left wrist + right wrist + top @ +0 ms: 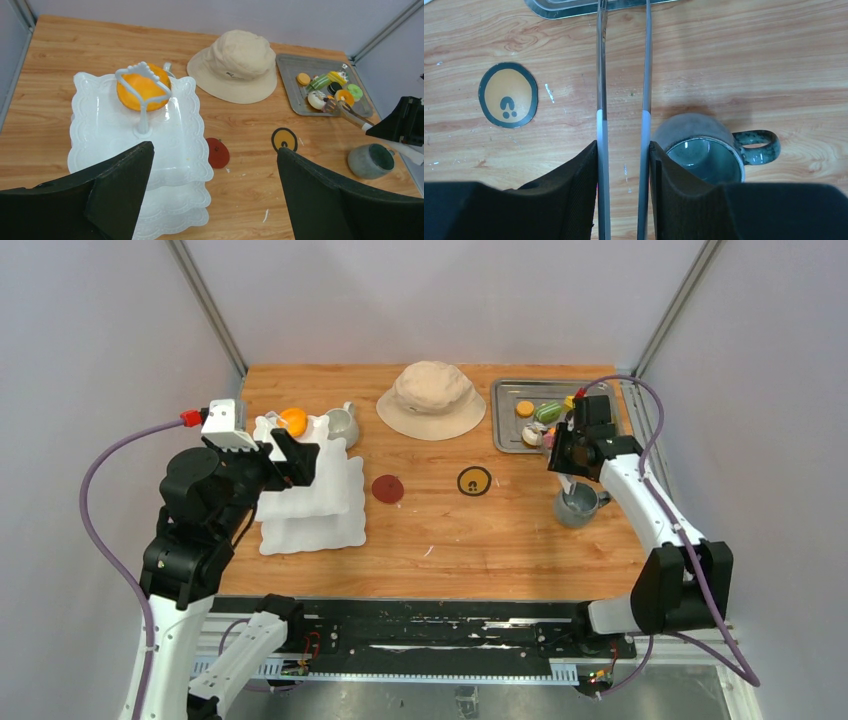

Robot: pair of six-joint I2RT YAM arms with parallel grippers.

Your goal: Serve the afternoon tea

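Standing between grey walls point(90, 340); fleck-marked wooden table point(450, 530)

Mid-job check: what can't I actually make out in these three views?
Tongs tips: cut off by the right wrist view's top edge; too small in the left wrist view to tell whether they grip a pastry.
Three-tier stand, lower tiers: mostly covered by its top tier in the left wrist view.
White mug: there, nearly all behind the orange pastry.
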